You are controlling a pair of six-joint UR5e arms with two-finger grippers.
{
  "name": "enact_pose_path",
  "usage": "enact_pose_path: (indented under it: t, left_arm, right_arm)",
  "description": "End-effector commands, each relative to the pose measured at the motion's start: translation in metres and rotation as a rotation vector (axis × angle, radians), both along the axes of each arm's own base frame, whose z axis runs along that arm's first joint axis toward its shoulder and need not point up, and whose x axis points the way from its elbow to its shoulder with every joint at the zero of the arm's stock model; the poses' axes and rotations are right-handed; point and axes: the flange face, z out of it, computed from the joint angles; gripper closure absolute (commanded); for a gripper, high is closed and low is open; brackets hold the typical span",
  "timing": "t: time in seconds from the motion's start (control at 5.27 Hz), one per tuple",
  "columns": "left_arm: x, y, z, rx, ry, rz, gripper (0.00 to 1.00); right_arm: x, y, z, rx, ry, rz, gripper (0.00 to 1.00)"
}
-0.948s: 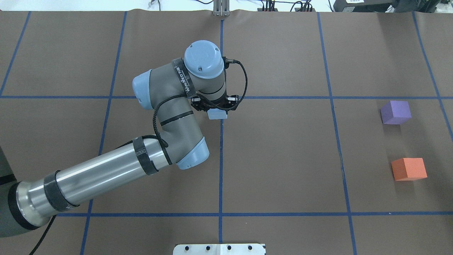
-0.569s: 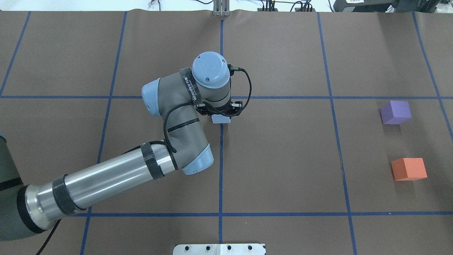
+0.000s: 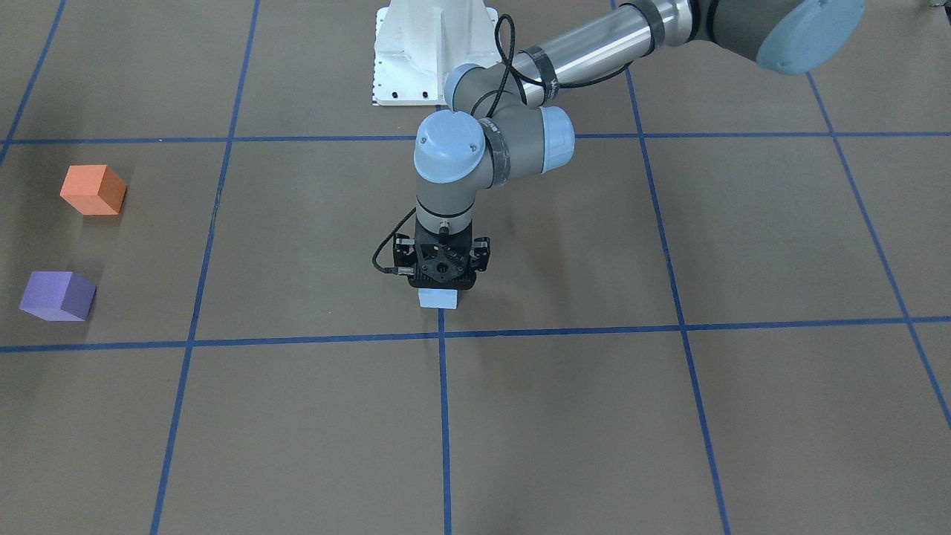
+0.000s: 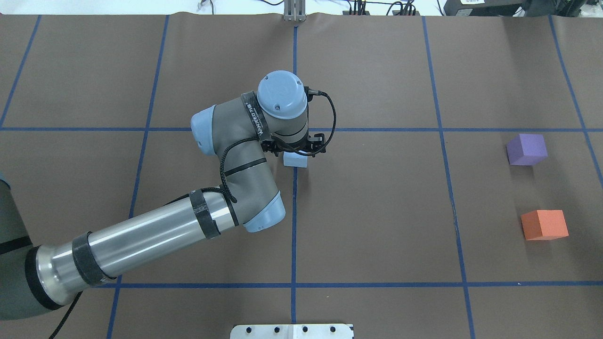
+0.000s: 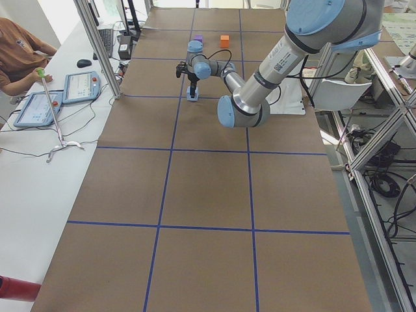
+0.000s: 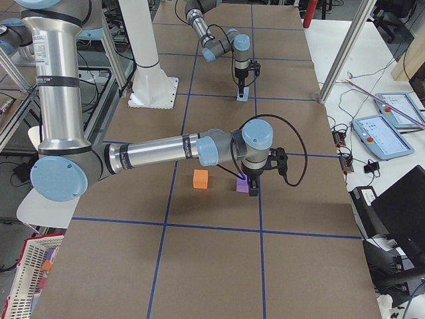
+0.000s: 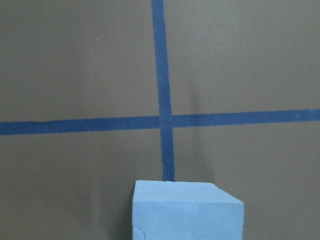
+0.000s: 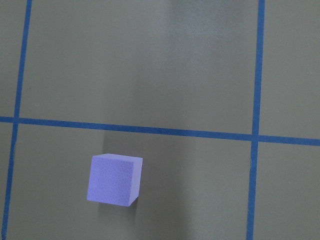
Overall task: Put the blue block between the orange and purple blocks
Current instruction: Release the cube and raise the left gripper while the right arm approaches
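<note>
Bright, even light; soft shadows

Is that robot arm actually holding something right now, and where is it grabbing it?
It appears not: the left gripper is open above the small light-blue foam cube, though its fingers are hidden from view.
</note>
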Motion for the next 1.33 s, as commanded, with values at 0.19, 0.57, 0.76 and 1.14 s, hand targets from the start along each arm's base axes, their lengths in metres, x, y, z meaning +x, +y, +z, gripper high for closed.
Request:
enact_pose_path:
  t: [0.19,0.57,0.76,1.14]
  left_arm:
    - [-0.115,-0.078,0.010,0.002,0.002,0.019,0.00]
    - [-0.250,-0.127,0.107,0.068,-0.054,0.104,0.00]
    - [-0.320,-0.135,0.162,0.110,-0.071,0.141,0.00]
    - [-0.411,-0.138,0.226,0.148,-0.108,0.149,0.00]
  right_arm:
    - [-0.097,-0.052,-0.134,-0.049,-0.036,0.014,0.00]
    - [-0.240,-0.054,-0.233,-0.107,-0.027,0.027,0.00]
    - [-0.299,-0.053,-0.279,-0.115,0.016,0.039,0.00]
    - [-0.414,-0.038,-0.356,-0.154,0.037,0.053,0.00]
